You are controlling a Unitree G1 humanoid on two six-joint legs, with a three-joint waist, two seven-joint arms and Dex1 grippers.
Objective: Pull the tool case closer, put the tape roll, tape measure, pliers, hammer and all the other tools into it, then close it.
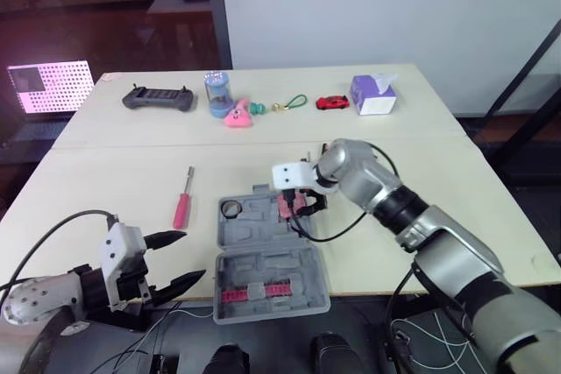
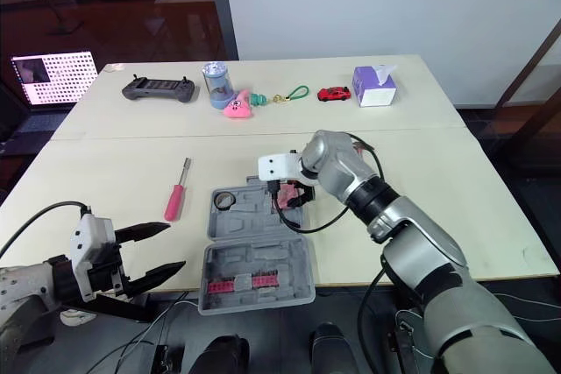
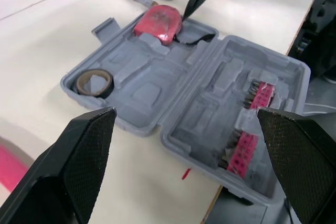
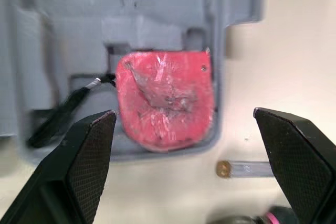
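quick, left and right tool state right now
Left tool: open, holding nothing.
Right tool: open, holding nothing, poised over the red tape measure in the grey plastic tool case.

The pale cream tabletop [image 1: 105, 190] is made of two slabs meeting at a straight seam [image 1: 175, 145] that runs across it from side to side. Behind its far edge rises a plain white wall [image 1: 368, 6], evenly lit. Left of that wall stands a dark glass pane [image 1: 105, 6] carrying dim reddish reflections. Below the pane a perforated panel [image 1: 50, 87] glows pink; it may be a screen. Black slanted bars [image 1: 526, 76] cross the right side above a dark floor [image 2: 526, 172].
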